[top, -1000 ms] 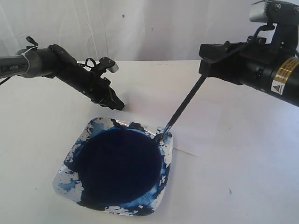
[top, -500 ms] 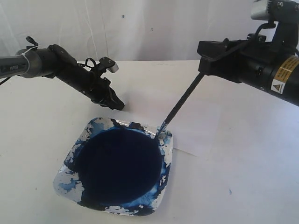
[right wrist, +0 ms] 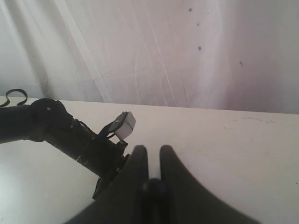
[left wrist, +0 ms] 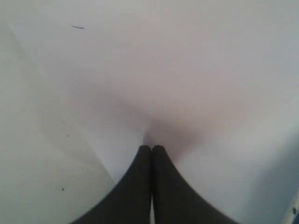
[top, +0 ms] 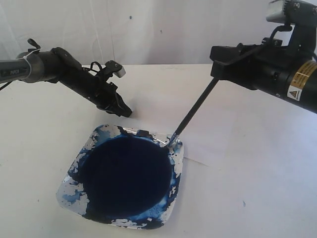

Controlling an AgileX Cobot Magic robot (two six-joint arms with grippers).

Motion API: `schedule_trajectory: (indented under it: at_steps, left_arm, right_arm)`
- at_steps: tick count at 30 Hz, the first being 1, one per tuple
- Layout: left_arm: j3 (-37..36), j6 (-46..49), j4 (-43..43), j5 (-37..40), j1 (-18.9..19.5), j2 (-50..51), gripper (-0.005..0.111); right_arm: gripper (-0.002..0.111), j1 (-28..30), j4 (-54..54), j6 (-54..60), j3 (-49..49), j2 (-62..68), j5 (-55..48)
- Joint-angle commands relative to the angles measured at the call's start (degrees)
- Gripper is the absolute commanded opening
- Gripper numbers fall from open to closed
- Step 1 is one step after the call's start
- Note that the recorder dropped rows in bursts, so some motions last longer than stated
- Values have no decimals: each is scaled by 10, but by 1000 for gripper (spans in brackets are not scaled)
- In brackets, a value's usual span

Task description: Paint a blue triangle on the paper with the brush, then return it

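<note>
Progress: no triangle shows on the paper (top: 213, 144); painting and return are both outstanding. Judged stage: loading paint.

Right end effector (top: 216, 74) pinches the thin black brush (top: 195, 109), slanted, tip at the dish (top: 69, 186)'s far right corner.

Dish: square, glossy, blue-smeared rim, dark pool (top: 126, 176).

Left end effector (top: 126, 111): pressed together, empty, low over the worktop (top: 39, 134) behind the dish.

Paper: matte, flat, at the dish's right edge.

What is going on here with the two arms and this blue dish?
The right gripper holds the brush, slanted, its tip at the far rim of the dish of blue paint. The left gripper, shut, points down at the paper behind the dish, seemingly holding it flat. No triangle shows on the paper yet.
</note>
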State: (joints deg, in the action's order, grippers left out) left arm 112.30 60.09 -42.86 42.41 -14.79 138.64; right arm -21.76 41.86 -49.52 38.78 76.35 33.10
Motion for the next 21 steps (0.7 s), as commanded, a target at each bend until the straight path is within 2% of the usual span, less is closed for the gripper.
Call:
schedule_trajectory:
  at_steps: [1,21]
  left_arm:
    - [-3,-1,5,5,-3,9,0]
    - [-3,-1,5,5,-3,9,0]
  right_arm:
    - [1,1,1,9,0,-3,-8]
    - [1,1,-3,58,0,-3,-17]
